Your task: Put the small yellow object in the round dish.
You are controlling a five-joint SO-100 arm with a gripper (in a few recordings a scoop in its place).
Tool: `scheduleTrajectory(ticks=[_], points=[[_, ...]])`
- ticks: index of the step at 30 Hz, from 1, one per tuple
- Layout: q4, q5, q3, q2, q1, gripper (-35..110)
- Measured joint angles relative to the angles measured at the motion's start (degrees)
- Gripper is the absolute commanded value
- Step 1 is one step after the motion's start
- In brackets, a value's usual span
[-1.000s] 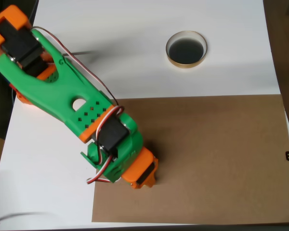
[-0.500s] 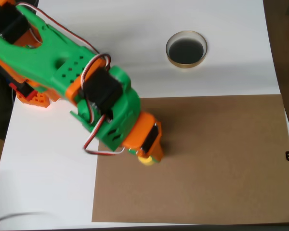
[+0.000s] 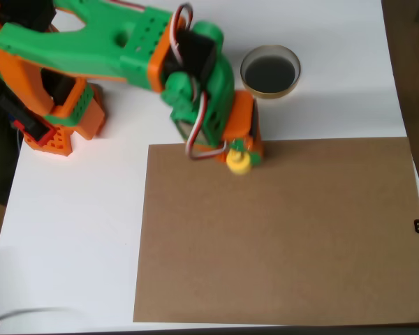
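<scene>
Jaws tight on small yellow object, just below round dish.

From my seat the arm reads as matt green and orange printed plastic. The small yellow object looks like smooth, slightly glossy plastic. At one o'clock from it, the round dish has a shiny gold rim. The brown board looks like matt cardboard, on a smooth white table.
</scene>
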Motion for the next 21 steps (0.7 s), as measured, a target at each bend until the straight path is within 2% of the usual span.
scheduleTrajectory(ticks=[13,21], points=[[2.4,-1.3,-0.1,-0.3,-14.3,0],[2.5,-0.7,-4.7,-7.7,-22.8,0]])
